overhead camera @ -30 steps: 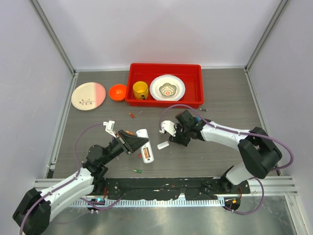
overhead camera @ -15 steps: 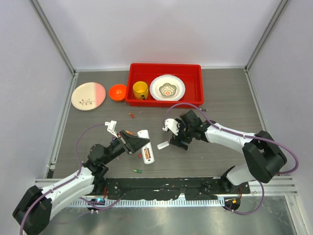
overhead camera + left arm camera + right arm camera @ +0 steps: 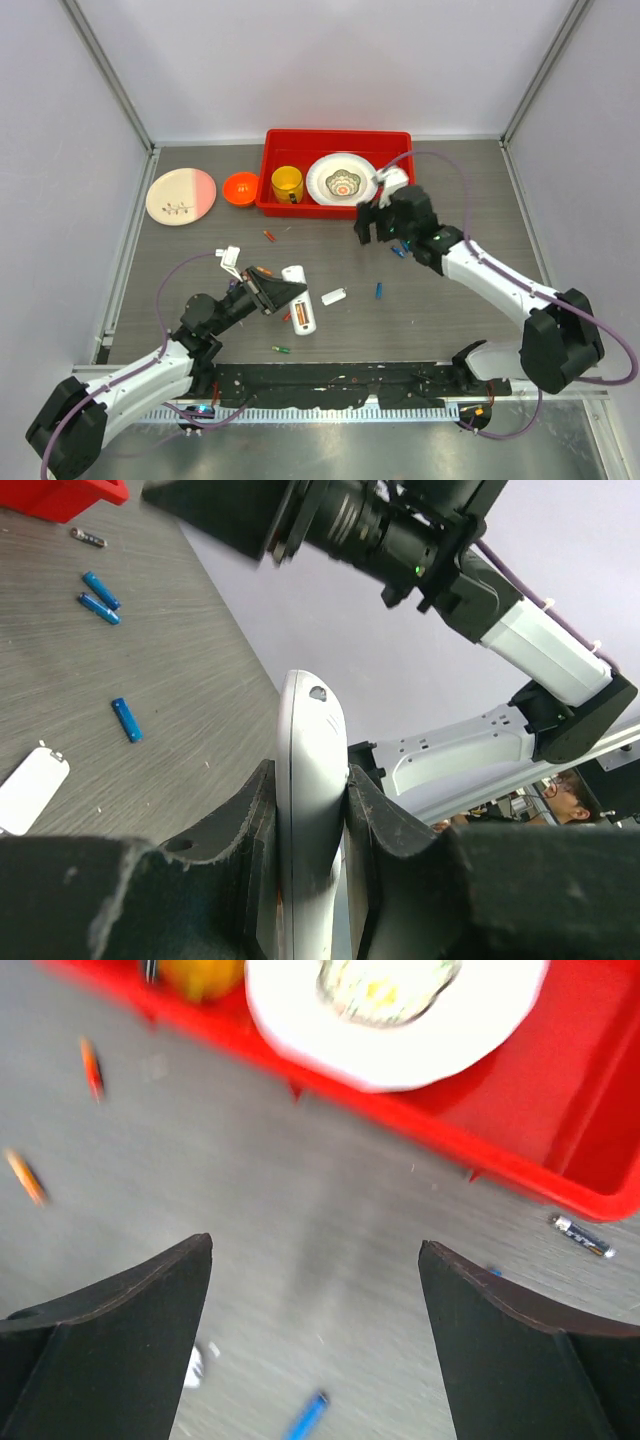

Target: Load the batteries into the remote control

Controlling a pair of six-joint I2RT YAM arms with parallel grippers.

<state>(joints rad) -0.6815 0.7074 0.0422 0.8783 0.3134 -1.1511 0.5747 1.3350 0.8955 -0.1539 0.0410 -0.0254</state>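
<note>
1. Progress check: the remote (image 3: 310, 760) has its back cover (image 3: 334, 296) off, and the cover lies on the table just beside it. We think we see one orange cell (image 3: 300, 318) seated in the open bay, so we'd call this partway done.
2. The left gripper (image 3: 283, 293) is pinching the remote by its front and back faces, low and left of centre.
3. The right gripper (image 3: 315, 1248) is spread wide with nothing in it, up by the front of the red tray (image 3: 330, 211).
4. What's left, as we see it: at least one more cell goes in, then the cover. Spares are loose on the table: a blue cell (image 3: 379, 291) near the cover, a green cell (image 3: 282, 349) and more.
5. Containers: the tray holds a yellow cup (image 3: 287, 184) and a patterned white dish (image 3: 342, 180). The orange bowl (image 3: 240, 188) looks empty. The pink plate (image 3: 180, 196) has small bits on it that we can't identify.
</note>
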